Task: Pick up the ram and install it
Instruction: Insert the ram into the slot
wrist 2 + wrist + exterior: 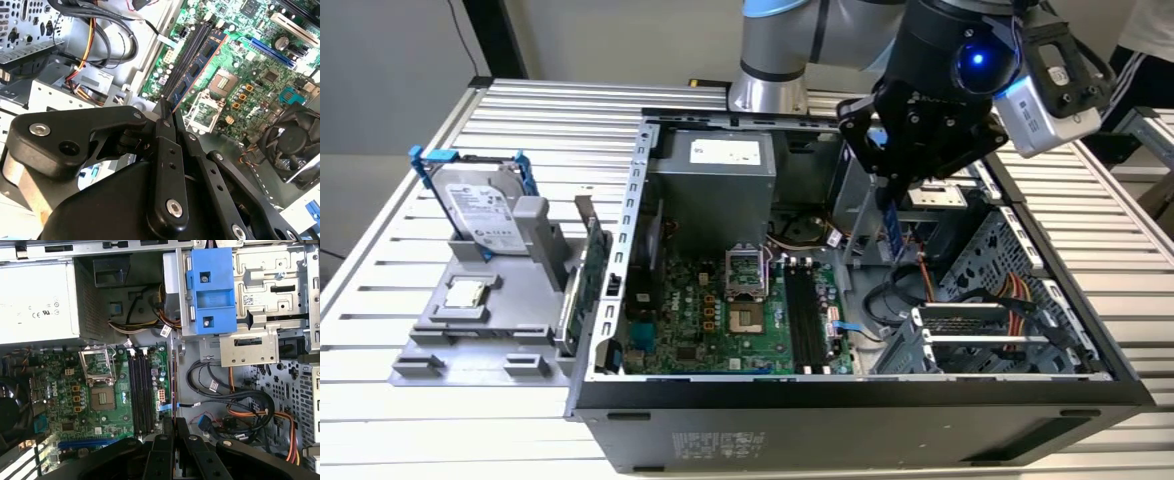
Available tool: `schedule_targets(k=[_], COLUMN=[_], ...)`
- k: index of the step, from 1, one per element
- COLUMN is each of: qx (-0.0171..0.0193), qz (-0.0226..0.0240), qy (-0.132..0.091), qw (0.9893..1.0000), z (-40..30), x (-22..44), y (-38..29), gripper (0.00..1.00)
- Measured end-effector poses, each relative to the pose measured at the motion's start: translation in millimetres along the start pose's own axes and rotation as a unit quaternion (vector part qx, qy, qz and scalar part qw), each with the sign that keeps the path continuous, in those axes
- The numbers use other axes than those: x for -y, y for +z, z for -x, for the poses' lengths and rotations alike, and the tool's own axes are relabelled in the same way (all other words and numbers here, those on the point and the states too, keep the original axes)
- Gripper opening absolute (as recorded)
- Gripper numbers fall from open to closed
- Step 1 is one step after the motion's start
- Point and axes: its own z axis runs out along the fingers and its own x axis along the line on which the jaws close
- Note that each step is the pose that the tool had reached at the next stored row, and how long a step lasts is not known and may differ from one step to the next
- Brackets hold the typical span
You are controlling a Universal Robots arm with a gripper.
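One end effector [894, 186] is clamped narrowly on one ram [895, 230], with both fingers [165, 125] pinching the stick's upper end. The ram hangs upright inside the one open computer case [854, 395], above the floor and clear of the black memory slots [140, 395] (unseated, just beside the motherboard [75, 395] edge). The case also holds one power supply [714, 175] and one fan [295, 142]. On the tabletop [454, 440], one grey fixture [520, 345] carries one hard drive [480, 210] and one green card [594, 270].
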Motion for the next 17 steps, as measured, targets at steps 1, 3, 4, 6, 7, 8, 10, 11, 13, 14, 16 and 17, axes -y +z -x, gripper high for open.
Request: schedule_targets(k=[1, 3, 4, 6, 7, 8, 10, 11, 13, 14, 16, 17], qx=[0.0000, 0.0000, 0.0000, 0.0000, 0.0000, 0.0000, 0.0000, 0.0000, 0.0000, 0.0000, 0.0000, 0.0000], qz=[0.0000, 0.0000, 0.0000, -0.0001, -0.0001, 0.0000, 0.0001, 0.0001, 0.0001, 0.0001, 0.0000, 0.0000], qy=[0.000, 0.000, 0.000, 0.000, 0.000, 0.000, 0.000, 0.000, 0.000, 0.000, 0.000, 0.000], qw=[1.0000, 1.0000, 1.0000, 1.0000, 1.0000, 1.0000, 1.0000, 1.0000, 1.0000, 1.0000, 1.0000, 1.0000], z=[0.4, 1.0, 1.2, 1.5, 1.7, 1.8, 2.3, 2.6, 3.5, 4.1, 5.4, 6.2], x=[0.0, -0.1, -0.1, -0.1, -0.1, -0.1, -0.2, -0.2, -0.3, -0.3, -0.4, -0.5], y=[0.6, 1.7, 2.1, 2.3, 2.5, 2.7, 3.3, 3.7, 4.6, 5.3, 6.7, 7.5], gripper=[0.00, 0.00, 0.00, 0.00, 0.00, 0.00, 0.00, 0.00, 0.00, 0.00, 0.00, 0.00])
